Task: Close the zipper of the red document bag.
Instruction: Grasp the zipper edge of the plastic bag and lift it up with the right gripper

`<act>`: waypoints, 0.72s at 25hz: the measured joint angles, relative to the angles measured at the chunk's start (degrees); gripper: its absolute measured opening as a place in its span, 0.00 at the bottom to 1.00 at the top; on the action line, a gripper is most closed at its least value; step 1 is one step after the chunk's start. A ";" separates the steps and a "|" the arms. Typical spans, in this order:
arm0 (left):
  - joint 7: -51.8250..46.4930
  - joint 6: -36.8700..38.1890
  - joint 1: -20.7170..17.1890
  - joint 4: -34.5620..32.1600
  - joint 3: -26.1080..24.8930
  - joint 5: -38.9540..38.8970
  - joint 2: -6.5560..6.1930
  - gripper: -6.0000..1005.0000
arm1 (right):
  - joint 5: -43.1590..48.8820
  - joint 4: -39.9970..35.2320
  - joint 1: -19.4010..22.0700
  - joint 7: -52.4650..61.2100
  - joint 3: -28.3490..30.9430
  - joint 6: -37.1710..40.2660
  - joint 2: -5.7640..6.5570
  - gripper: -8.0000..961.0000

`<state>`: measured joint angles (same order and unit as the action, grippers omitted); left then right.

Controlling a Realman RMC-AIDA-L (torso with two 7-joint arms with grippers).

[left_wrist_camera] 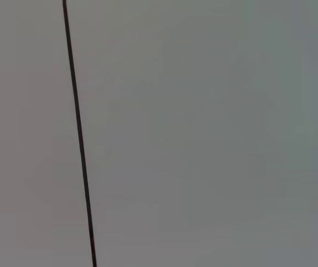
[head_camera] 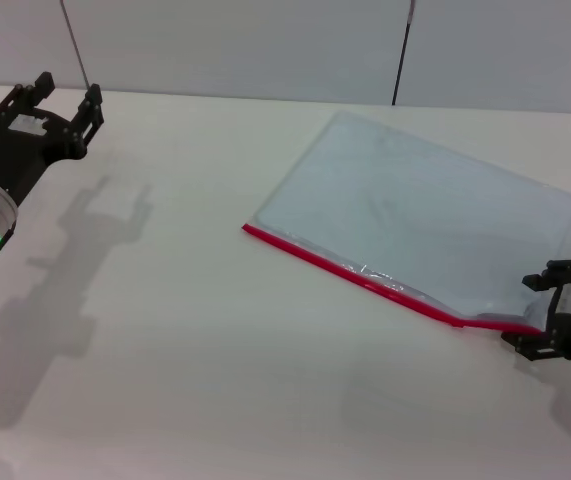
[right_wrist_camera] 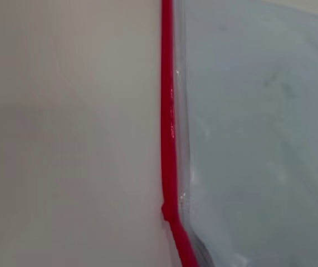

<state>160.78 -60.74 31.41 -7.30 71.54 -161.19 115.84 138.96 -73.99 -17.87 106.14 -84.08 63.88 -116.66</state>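
One white table [head_camera: 215, 350] carries one red document bag [head_camera: 425, 225], which lies flat toward the table's right side, turned at a slant, its far corner reaching close to the table's back edge. One zipper [head_camera: 365, 275] trims the bag's near long edge, so its long axis runs diagonally from the bag's left corner, near the table's middle, down toward the table's right edge. In the right wrist view the zipper [right_wrist_camera: 169, 128] shows as a straight red strip with a small kink low down, and the bag's [right_wrist_camera: 259, 139] mouth looks slightly parted beside it; I cannot make out the slider for certain. The right gripper [head_camera: 550, 320] sits at the zipper's right end, at or just beside the bag's corner, so it is by far the nearer arm; its jaws are apart. The left gripper [head_camera: 50, 105] hangs near the table's back left corner, well apart from the bag, its jaws spread and holding nothing.
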 joint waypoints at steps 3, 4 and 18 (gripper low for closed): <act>0.01 0.00 0.01 0.00 0.00 0.00 0.00 0.62 | 0.01 1.10 -0.49 0.22 -0.52 -1.14 0.01 0.79; 0.02 0.00 0.01 0.00 0.00 0.00 0.00 0.62 | 0.00 1.41 -0.55 0.28 -0.63 -1.55 0.02 0.79; 0.06 -0.41 -0.06 0.00 0.00 0.00 0.06 0.61 | 0.00 4.17 -2.15 0.55 -0.53 -4.56 0.12 0.76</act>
<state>160.84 -61.14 31.34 -7.30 71.54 -161.19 115.90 138.95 -69.82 -20.02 106.68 -84.61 59.32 -116.54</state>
